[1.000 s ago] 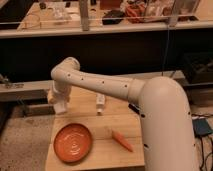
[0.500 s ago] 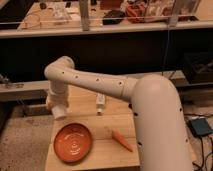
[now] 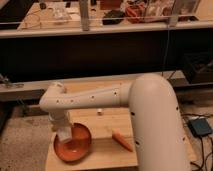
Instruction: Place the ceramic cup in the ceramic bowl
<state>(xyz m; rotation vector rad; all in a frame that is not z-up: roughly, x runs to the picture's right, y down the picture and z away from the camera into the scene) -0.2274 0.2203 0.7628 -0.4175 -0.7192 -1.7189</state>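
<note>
Claw (image 3: 62, 129) hangs lower left over the ceramic bowl (image 3: 76, 150) on the counter (image 3: 106, 154), likely to deliver the ceramic cup (image 3: 65, 135); the cup is in its grip.

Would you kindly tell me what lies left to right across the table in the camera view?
The ceramic bowl (the claw hangs over its left part) → small white object → orange carrot-shaped object.

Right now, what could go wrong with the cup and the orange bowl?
The end effector hangs with the ceramic cup over the left rim of the ceramic bowl, not its middle. Released here, the cup might strike the rim and tip onto the table. The bowl also sits near the table's left edge, so a bump could push it off.
</note>
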